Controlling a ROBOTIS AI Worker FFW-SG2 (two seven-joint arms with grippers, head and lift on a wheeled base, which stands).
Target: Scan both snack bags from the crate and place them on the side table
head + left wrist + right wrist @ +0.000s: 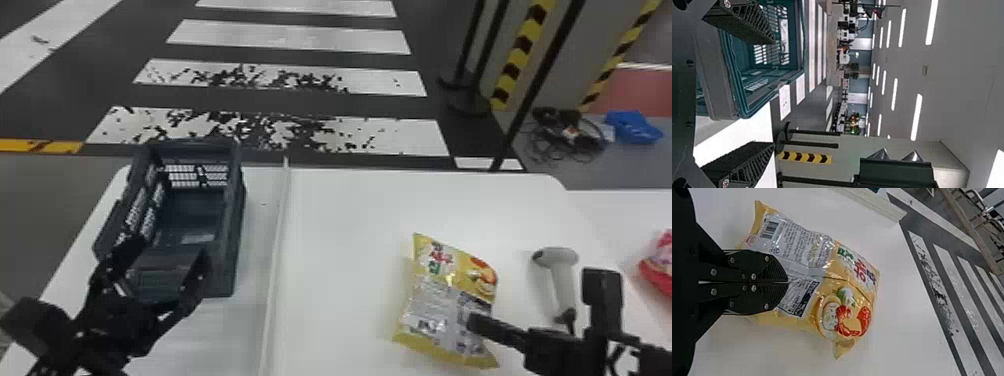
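Snack bag (447, 295), crinkled yellow with pale panel (430, 312), perhaps touching the closed right end effector (472, 321); left end effector (169, 251) parted.

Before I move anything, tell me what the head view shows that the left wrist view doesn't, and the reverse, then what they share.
Head view: the yellow snack bag, handheld scanner, pink-and-red bag and right gripper.
Left wrist view: the ceiling lights.
Both: the crate, the left gripper and the white crosswalk stripes.
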